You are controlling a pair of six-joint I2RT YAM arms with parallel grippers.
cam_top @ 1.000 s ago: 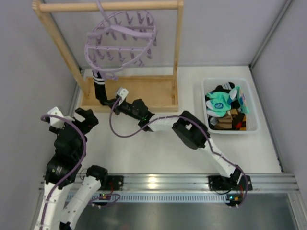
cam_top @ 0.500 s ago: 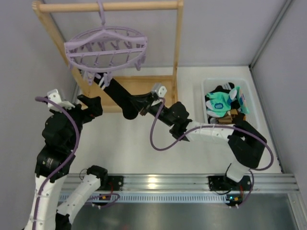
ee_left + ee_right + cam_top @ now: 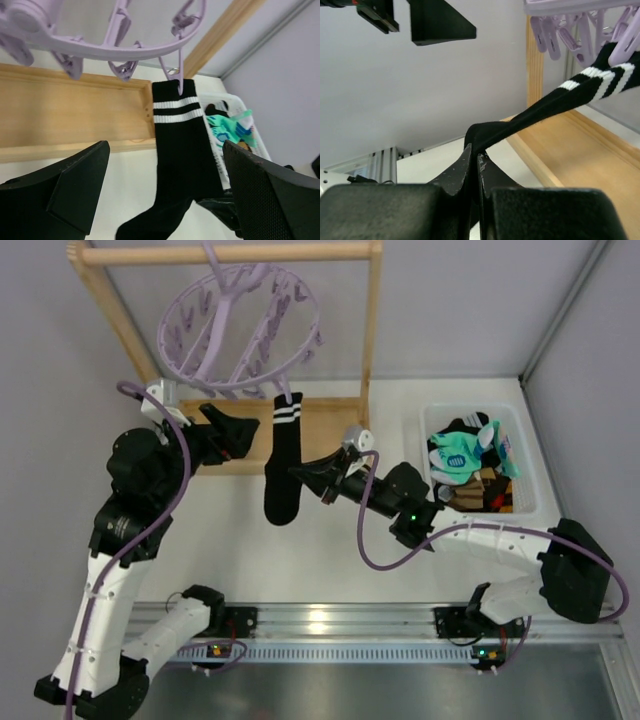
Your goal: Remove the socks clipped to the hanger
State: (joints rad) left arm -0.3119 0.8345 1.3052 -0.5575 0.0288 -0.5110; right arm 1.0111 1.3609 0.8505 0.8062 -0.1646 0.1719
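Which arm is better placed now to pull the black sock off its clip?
Right. The right gripper is shut on the black sock, which hangs from one clip of the hanger; the left gripper is open, holding nothing.

1. The near half of the counter [image 3: 300, 570] is open from left edge to right edge, crossed only by the arms.
2. The wooden rack [image 3: 372, 330] and the tilted lilac hanger [image 3: 215, 340] fill the far-left corner.
3. The black sock [image 3: 283, 465] hangs in front of the rack's base.
4. A white bin [image 3: 528, 455] blocks the right edge.
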